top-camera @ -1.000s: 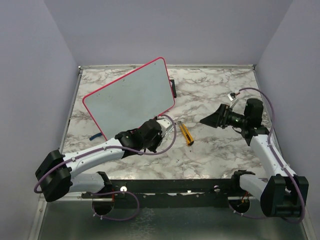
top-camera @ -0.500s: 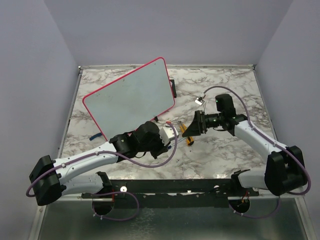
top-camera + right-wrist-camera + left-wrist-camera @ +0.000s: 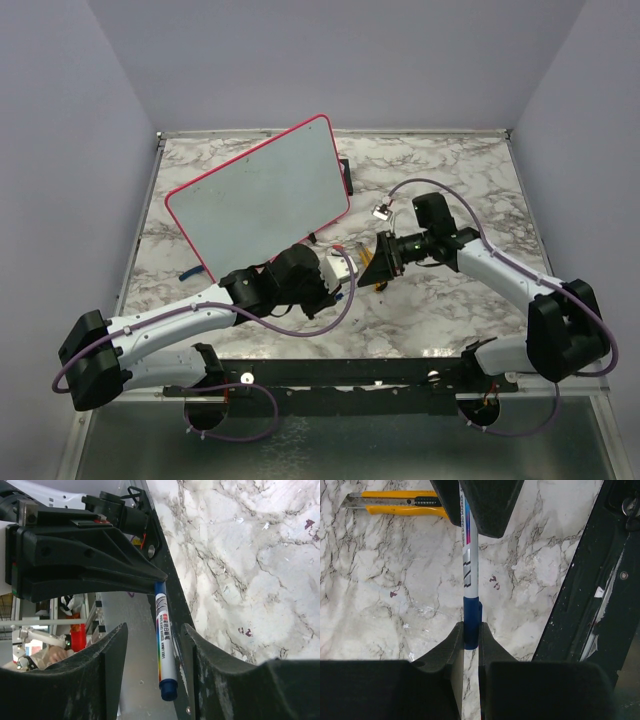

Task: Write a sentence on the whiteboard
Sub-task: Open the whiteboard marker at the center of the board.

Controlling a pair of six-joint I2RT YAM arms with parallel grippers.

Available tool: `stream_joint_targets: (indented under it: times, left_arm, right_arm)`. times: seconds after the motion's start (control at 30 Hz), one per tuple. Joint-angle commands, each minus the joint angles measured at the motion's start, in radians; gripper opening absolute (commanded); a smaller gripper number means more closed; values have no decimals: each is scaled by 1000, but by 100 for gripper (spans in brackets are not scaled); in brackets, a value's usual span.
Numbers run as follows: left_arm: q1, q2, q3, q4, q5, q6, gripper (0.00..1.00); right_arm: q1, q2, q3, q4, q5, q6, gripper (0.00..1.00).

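The whiteboard [image 3: 260, 200] stands tilted at the back left, red-framed, its pale face blank; no sentence shows on it. My left gripper [image 3: 470, 629] is shut on the blue end of a white-barrelled marker [image 3: 470, 565] and holds it level above the marble. My right gripper [image 3: 154, 630] faces it, its open fingers [image 3: 112, 650] straddling the marker [image 3: 164, 640] with a gap on each side. In the top view the left gripper [image 3: 335, 268] and the right gripper [image 3: 373, 262] meet in front of the board's lower right corner.
A yellow utility knife [image 3: 395, 505] lies on the marble table [image 3: 450, 170] under the right gripper. A small blue object [image 3: 190, 272] lies left of the board. A black rail [image 3: 350, 372] runs along the near edge.
The right arm has swung left to the left gripper, and its jaws have narrowed around the marker's free end. The left arm shifted slightly right, then held still with the marker.
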Motion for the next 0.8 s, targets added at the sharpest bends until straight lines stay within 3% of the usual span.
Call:
stream_joint_targets:
  times: [0.0, 0.27, 0.5, 0.67, 0.77]
  left_arm:
    - [-4, 0, -6, 17, 24, 8, 0]
    - [-6, 14, -6, 17, 28, 5, 0]
    - [-6, 18, -7, 16, 38, 8, 0]
    - [-6, 17, -8, 15, 36, 6, 0]
    - [-6, 19, -8, 16, 28, 3, 0]
  right_arm:
    - [25, 28, 19, 6, -17, -6, 49]
    - [41, 51, 18, 34, -10, 2, 39]
    - [46, 56, 14, 41, 1, 2, 38]
    - [51, 61, 15, 33, 4, -8, 27]
    - [53, 62, 13, 25, 4, -17, 26]
